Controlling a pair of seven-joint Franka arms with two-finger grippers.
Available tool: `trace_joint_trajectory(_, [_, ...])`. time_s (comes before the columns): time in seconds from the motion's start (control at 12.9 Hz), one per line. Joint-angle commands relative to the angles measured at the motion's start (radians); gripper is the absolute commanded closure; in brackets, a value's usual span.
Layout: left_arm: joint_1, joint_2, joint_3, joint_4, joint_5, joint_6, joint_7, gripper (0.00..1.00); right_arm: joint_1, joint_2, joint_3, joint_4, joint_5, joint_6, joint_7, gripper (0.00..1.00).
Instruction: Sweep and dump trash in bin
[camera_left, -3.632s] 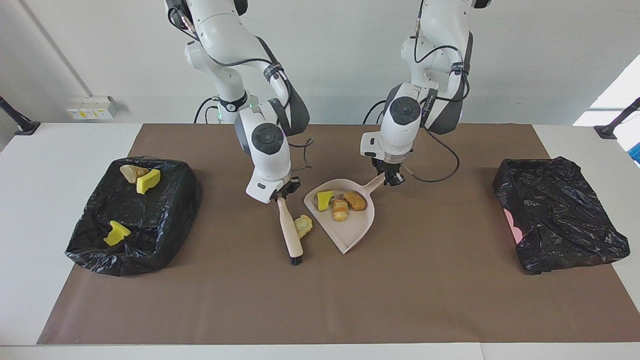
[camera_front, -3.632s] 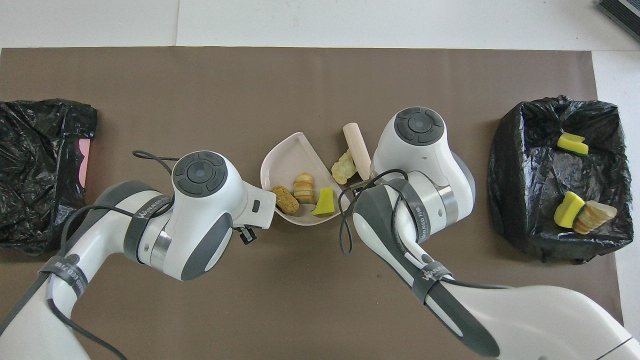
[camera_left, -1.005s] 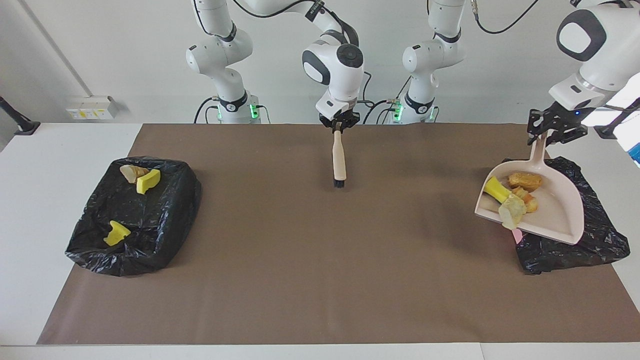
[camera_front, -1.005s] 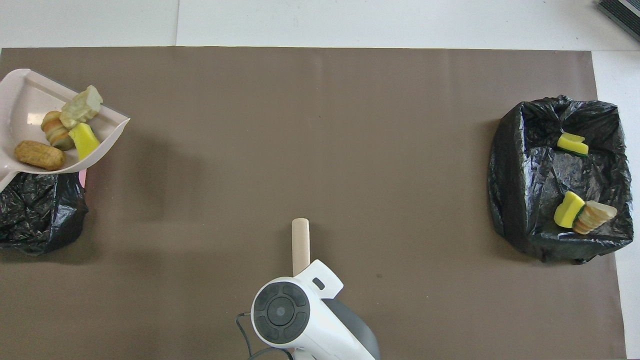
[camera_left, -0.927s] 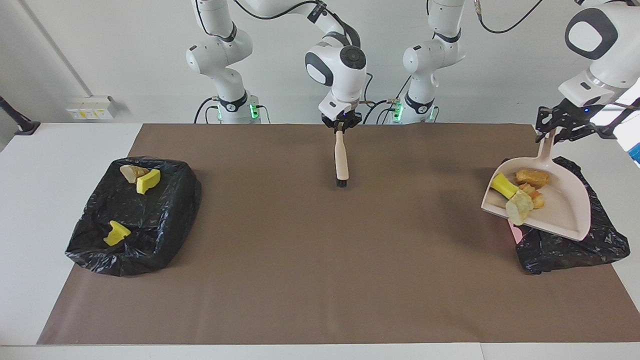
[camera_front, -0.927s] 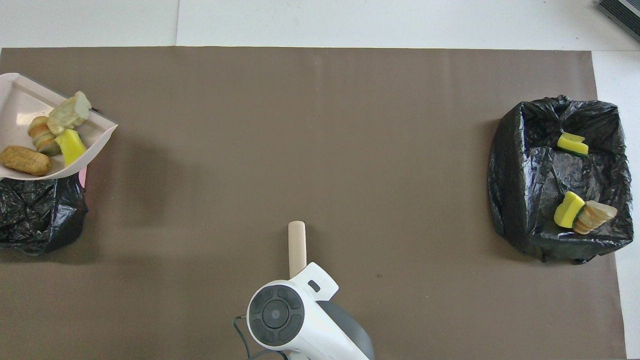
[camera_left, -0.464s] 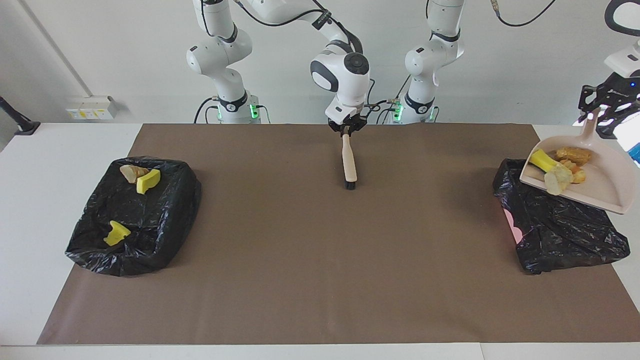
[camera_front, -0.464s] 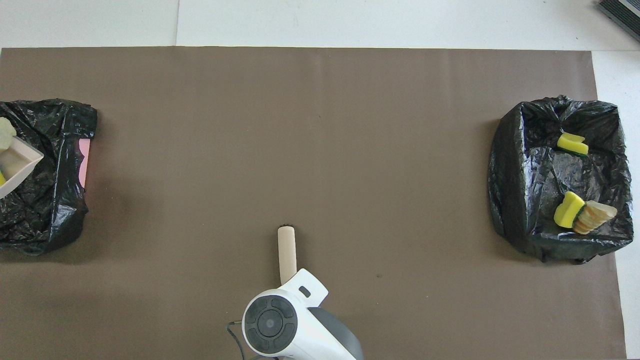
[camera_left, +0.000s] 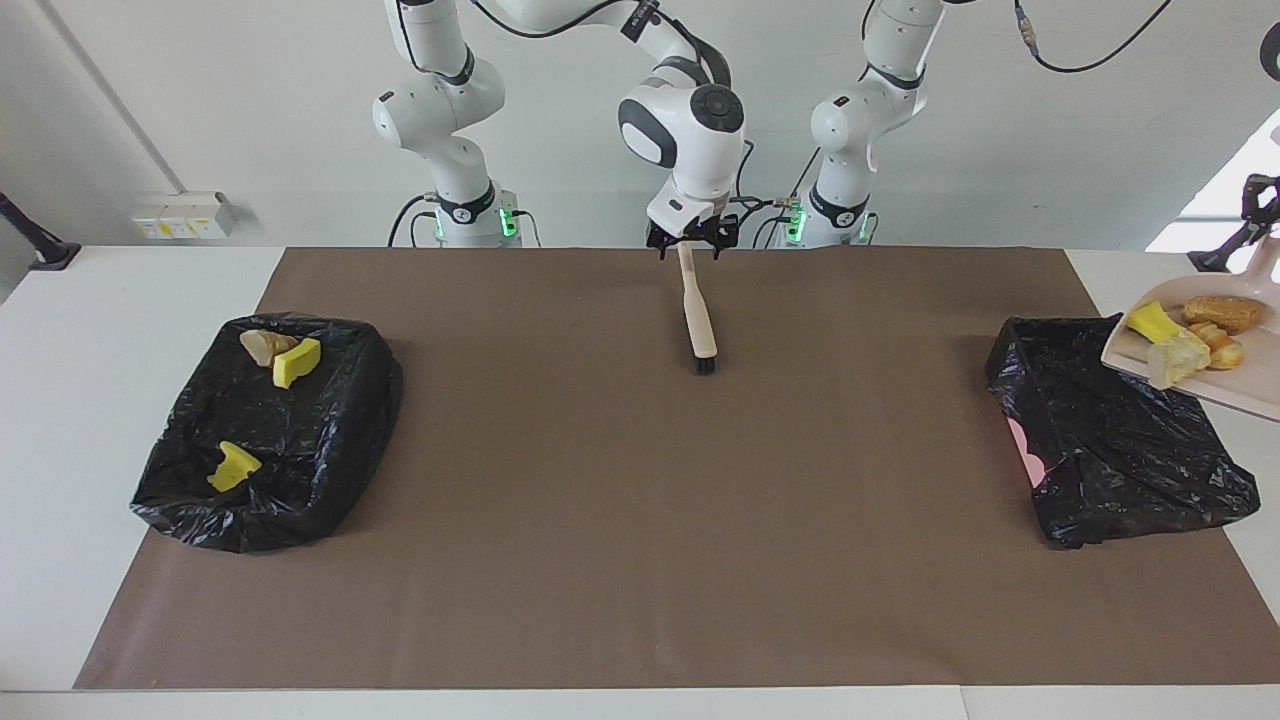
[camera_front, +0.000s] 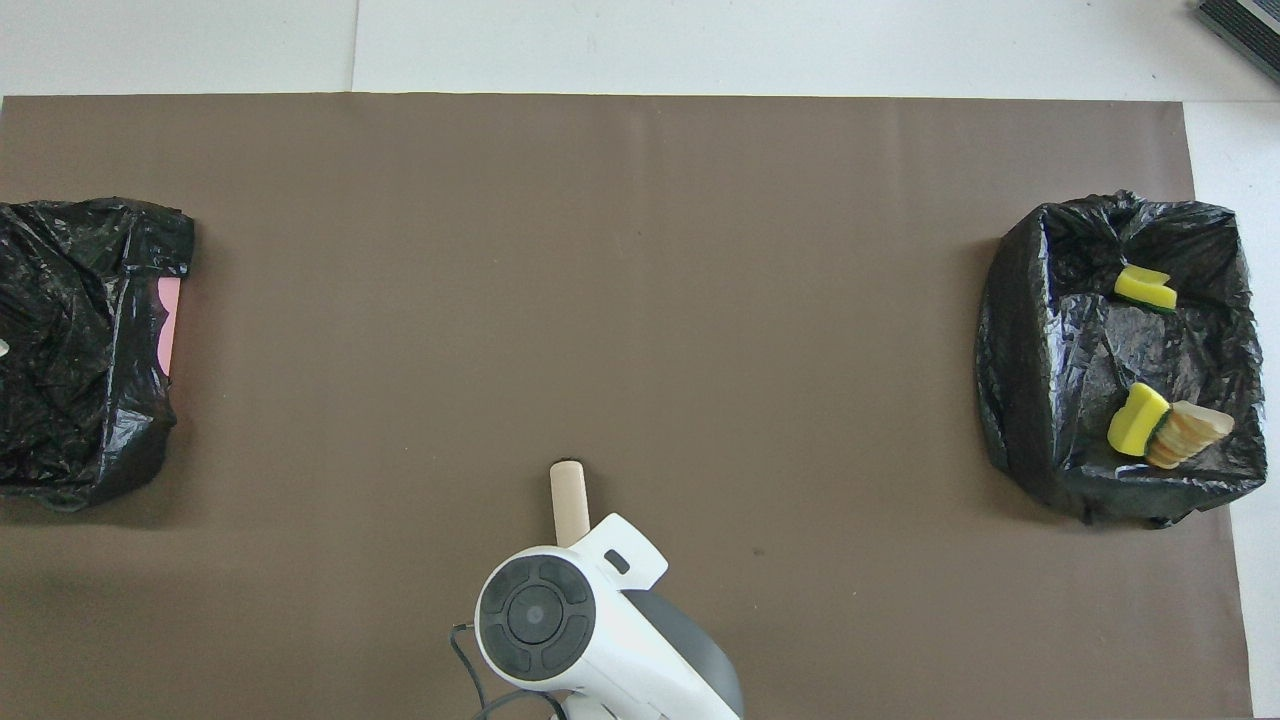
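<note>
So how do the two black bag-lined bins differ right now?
The bin at the right arm's end holds three trash pieces; the bin at the left arm's end shows none inside. Only the left-end bin shows pink at its side and has the loaded dustpan over its edge. Both wear black bags.

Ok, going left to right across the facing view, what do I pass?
Bin with three trash pieces → brush at the right gripper → empty bin → dustpan carrying trash.
</note>
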Motion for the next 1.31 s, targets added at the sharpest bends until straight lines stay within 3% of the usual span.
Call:
trace_joint_trajectory(0.0, [-0.043, 0.019, -0.010, 0.026, 0.127, 0.020, 0.016, 1.00, -0.087, -0.040, 0.000, 0.082, -0.007, -0.153, -0.139, 0.00])
trace_joint_trajectory(0.31, [-0.130, 0.045, -0.010, 0.014, 0.312, 0.025, 0.014, 1.00, -0.210, -0.052, 0.000, 0.245, -0.074, -0.365, -0.351, 0.00])
trace_joint_trajectory(0.54, [-0.190, 0.044, -0.010, 0.009, 0.435, 0.005, 0.016, 1.00, -0.327, -0.055, -0.002, 0.334, -0.076, -0.452, -0.503, 0.00])
trace_joint_trajectory(1.08, [-0.308, 0.044, -0.012, 0.011, 0.708, -0.090, 0.048, 1.00, -0.560, -0.086, -0.005, 0.417, -0.106, -0.516, -0.781, 0.00])
trace_joint_trajectory(1.24, [-0.325, 0.047, -0.010, 0.015, 0.721, -0.099, 0.049, 1.00, -0.606, -0.088, -0.022, 0.417, -0.116, -0.516, -0.781, 0.00])
